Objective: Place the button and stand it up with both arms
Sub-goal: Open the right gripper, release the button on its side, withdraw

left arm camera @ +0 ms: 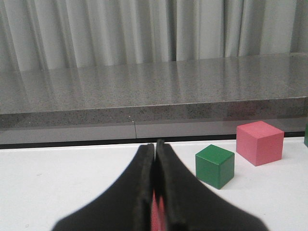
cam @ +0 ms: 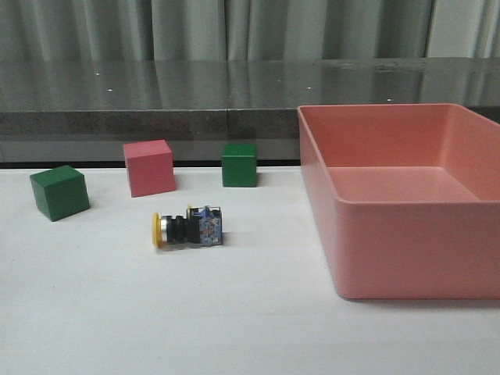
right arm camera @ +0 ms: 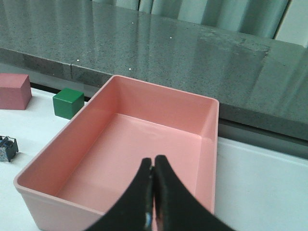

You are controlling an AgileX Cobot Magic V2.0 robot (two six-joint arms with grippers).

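The button (cam: 188,227) lies on its side on the white table, yellow cap to the left, clear and blue base to the right. Its base end shows at the edge of the right wrist view (right arm camera: 7,148). My left gripper (left arm camera: 155,147) is shut and empty, well above the table, left of a green cube (left arm camera: 215,165). My right gripper (right arm camera: 153,161) is shut and empty, held up just short of the pink bin (right arm camera: 62,191). Neither arm shows in the front view.
A green cube (cam: 59,192), a pink cube (cam: 148,167) and a second green cube (cam: 239,165) stand behind the button. The large pink bin (cam: 391,258) fills the right side. A grey stone ledge (cam: 156,94) runs along the back.
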